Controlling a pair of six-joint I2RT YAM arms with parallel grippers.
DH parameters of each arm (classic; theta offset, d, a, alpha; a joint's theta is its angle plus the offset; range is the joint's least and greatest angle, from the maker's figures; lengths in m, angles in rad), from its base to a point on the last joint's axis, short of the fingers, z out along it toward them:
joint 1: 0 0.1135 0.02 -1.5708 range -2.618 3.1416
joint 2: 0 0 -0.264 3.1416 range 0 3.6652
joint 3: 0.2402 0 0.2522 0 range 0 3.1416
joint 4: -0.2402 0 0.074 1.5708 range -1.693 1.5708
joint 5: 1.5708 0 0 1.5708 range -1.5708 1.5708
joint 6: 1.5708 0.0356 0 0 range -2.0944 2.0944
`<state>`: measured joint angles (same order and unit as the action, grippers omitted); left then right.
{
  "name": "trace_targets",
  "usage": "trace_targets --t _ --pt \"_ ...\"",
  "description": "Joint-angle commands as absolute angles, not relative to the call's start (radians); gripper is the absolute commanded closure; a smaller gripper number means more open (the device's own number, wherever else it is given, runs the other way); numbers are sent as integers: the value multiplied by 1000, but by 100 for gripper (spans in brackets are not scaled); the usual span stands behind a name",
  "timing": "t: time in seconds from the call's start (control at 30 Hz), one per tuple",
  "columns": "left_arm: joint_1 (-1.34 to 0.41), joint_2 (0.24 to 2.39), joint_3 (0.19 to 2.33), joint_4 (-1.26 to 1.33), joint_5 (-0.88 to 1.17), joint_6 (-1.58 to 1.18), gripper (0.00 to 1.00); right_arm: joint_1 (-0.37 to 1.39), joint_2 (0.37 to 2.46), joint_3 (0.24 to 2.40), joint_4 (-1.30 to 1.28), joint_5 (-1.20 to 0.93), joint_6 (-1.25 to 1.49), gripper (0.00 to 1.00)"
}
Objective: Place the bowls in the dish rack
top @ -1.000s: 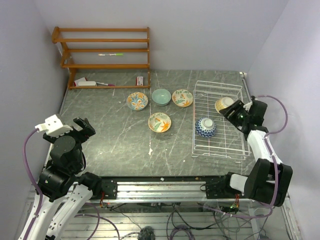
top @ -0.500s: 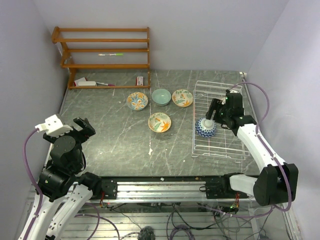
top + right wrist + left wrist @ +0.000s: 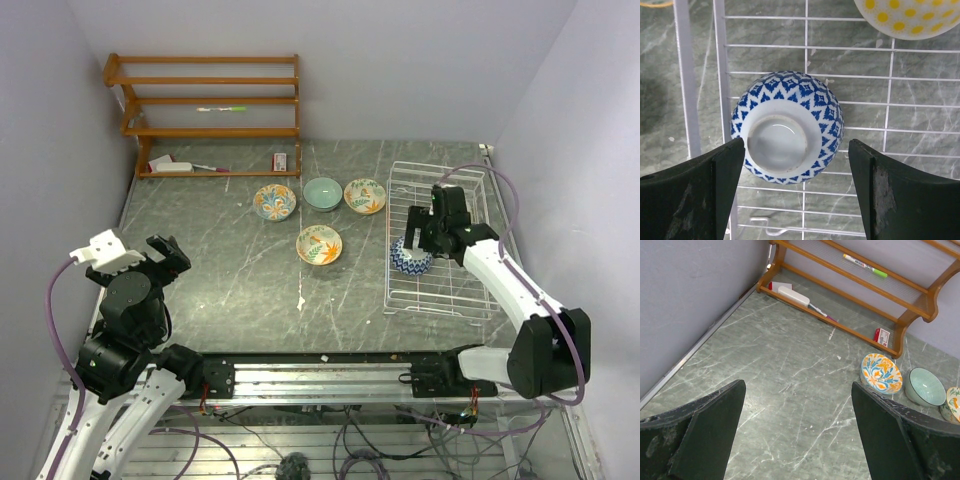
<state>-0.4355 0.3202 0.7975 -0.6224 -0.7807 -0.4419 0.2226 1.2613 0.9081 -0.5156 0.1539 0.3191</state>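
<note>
The blue-and-white patterned ceramic bowl (image 3: 787, 127) sits upside down, foot ring up, on the grid of the white wire dish rack (image 3: 682, 75). It lies just inside the rack's left rail, probably so that it drains and stays put. The right tool (image 3: 796, 145) hangs straight over it, fingers spread wide on either side of the bowl and clear of it, gripping nothing. A cream bowl with yellow dots (image 3: 907, 17) also lies in the rack, apart from the blue one, with open grid between them for more. On the grey marble desk (image 3: 220, 260) wait a pale teal round bowl (image 3: 322, 193) and three painted ones; the nearest painted yellow-and-orange bowl (image 3: 319, 244) lies left of the rack. The left tool (image 3: 799, 390) is wide open and holds nothing, well apart from the bowls.
</note>
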Motion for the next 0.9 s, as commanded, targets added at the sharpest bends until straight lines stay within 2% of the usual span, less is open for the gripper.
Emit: trace_targets --t 0.0,0.27,0.33,0.57,0.87 --pt "-428 311 804 -615 -786 -447 2 234 1290 917 -522 180 305 16" --pt "-428 297 802 -618 -785 -448 2 234 1309 895 -519 227 328 15" --pt "-428 297 802 -615 -783 -446 2 232 1304 889 -524 277 344 11" --pt "-428 302 799 -606 -764 -439 2 205 1262 868 -533 414 398 6" --pt "-428 310 796 -594 -741 -430 2 98 1263 836 -488 523 464 9"
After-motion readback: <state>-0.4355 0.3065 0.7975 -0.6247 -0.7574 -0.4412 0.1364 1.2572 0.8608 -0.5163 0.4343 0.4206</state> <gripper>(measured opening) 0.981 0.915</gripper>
